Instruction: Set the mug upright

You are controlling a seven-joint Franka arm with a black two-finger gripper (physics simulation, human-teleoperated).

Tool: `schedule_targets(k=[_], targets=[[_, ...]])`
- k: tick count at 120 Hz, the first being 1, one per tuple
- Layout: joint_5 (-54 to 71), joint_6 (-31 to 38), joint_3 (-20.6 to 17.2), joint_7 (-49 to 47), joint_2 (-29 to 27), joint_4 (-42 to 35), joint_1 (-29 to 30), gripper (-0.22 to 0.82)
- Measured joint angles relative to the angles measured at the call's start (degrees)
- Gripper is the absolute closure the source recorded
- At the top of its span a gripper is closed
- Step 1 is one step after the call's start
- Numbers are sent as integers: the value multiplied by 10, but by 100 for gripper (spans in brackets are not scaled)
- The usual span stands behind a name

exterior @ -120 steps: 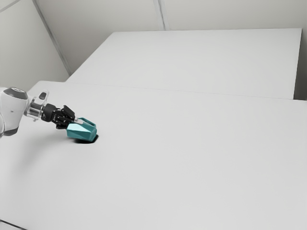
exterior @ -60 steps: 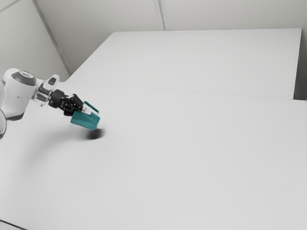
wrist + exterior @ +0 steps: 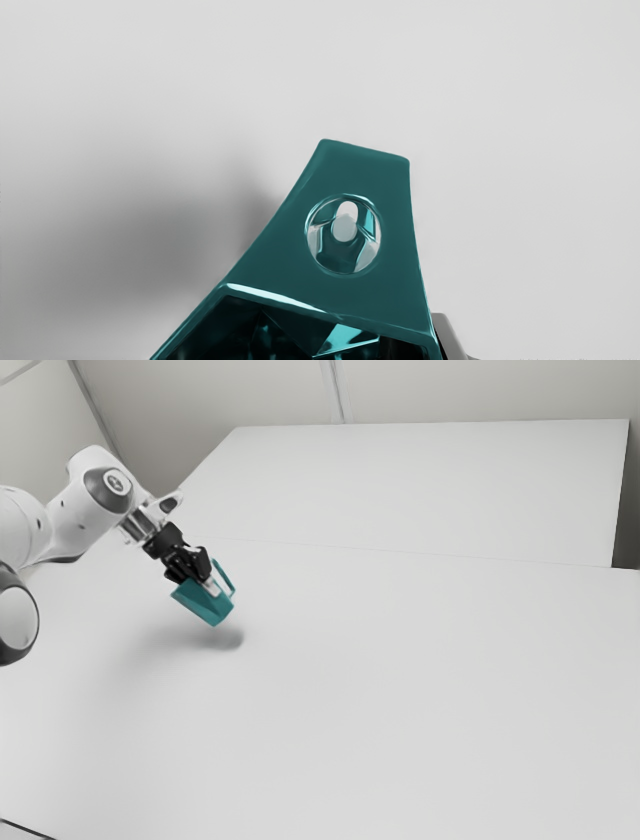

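"Where is the mug?"

"A teal mug [image 3: 200, 603] hangs above a pale table [image 3: 400, 700], at nine o'clock from the center of the exterior view. The white robot arm [image 3: 85, 515] reaches down to it from ten o'clock."

"And the claw?"

"The black claw [image 3: 207, 582] is clamped on the mug, bearing its weight clear of the tabletop. One pale fingertip [image 3: 212, 588] shows on the handle side; where the other lies, I cannot tell."

"Is the mug upright?"

"Tilted. In the exterior view its wide mouth faces ten o'clock, toward the arm, and its narrower base points to four. The handle [image 3: 224, 576] juts out at one o'clock from the body, and a soft shadow [image 3: 226, 638] falls on the table at five."

"What does the wrist view add?"

"The mug's open rim [image 3: 280, 296] lies near the claw, its dark, faceted interior partly visible. Farther from the claw, a round, glossy detail [image 3: 343, 235] marks a teal face. A gray fingertip stands just beside the rim, outside the mug."
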Motion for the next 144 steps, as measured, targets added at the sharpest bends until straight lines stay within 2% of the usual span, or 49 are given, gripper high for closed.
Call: schedule_targets(k=[23, 48, 95, 144], targets=[[81, -1, -2, -58, -35, -8, -28, 78], [120, 15, -7, -119, -69, -52, -57, 78], [188, 65, -62, -234, -98, -117, -74, 78], [267, 103, -97, -355, -131, -196, -76, 78]])
